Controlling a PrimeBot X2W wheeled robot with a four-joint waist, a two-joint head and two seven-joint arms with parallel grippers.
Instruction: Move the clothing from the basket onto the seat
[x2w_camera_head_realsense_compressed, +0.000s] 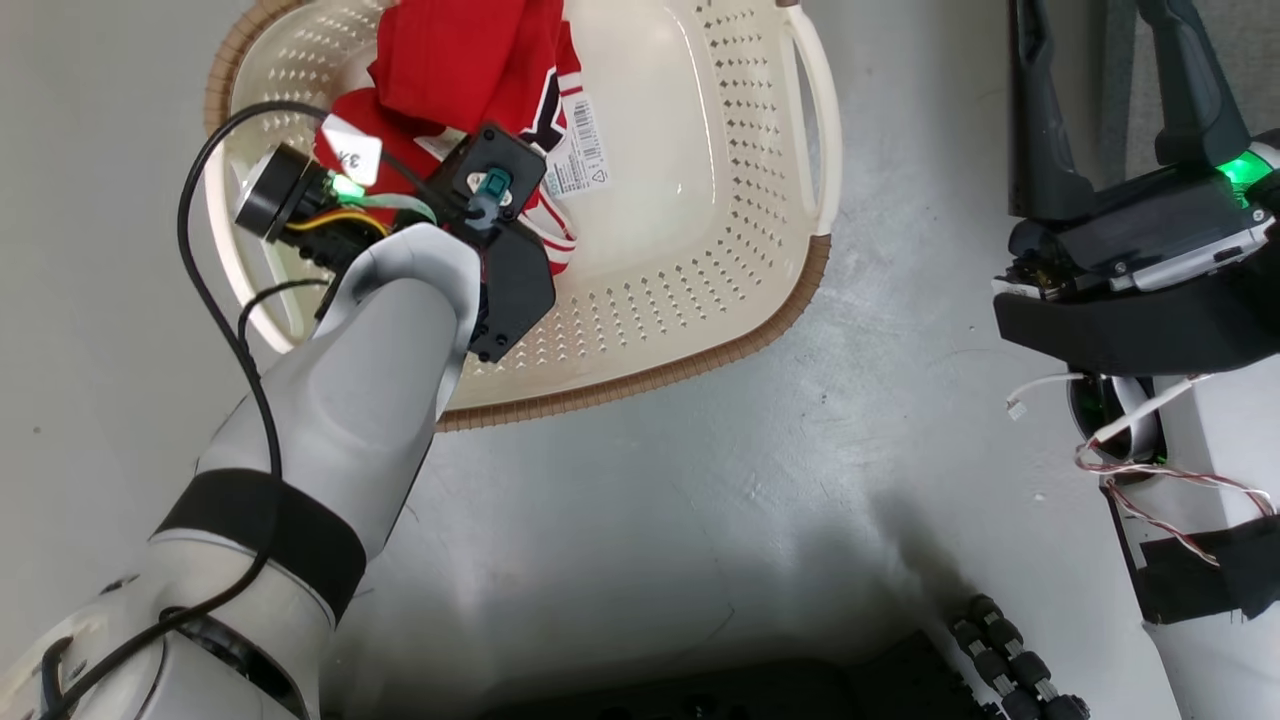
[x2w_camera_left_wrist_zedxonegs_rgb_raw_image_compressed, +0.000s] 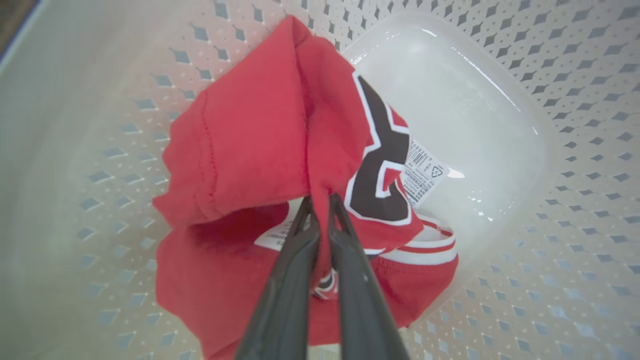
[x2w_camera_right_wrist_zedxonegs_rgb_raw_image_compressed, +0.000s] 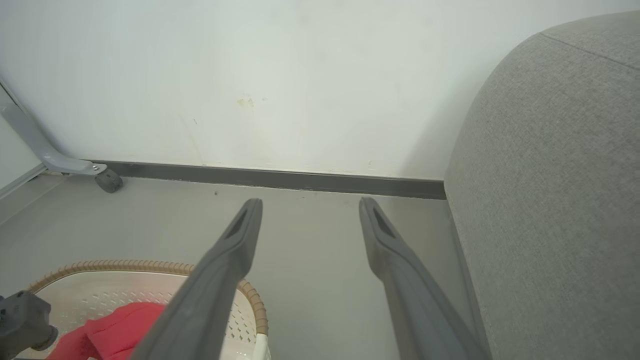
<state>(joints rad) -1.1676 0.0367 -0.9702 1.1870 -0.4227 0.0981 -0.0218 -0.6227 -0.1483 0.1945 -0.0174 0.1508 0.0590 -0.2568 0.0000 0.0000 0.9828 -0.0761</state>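
Left end effector (x2w_camera_left_wrist_zedxonegs_rgb_raw_image_compressed: 320, 199) pinches the clothing (x2w_camera_left_wrist_zedxonegs_rgb_raw_image_compressed: 250, 140) inside the basket (x2w_camera_left_wrist_zedxonegs_rgb_raw_image_compressed: 100, 100).

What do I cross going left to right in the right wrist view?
clothing → right gripper, fingers apart → seat

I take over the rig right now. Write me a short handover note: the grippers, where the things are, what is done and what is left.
Left gripper: shut on a fold of the clothing, the upper red piece with black lettering, inside the basket.
Right gripper: open, holds nothing, beside the seat.
Things: both red pieces are in the basket.
Done: the first grasp.
Left: lift this piece, carry it to the seat, release; then do the same with the second piece.
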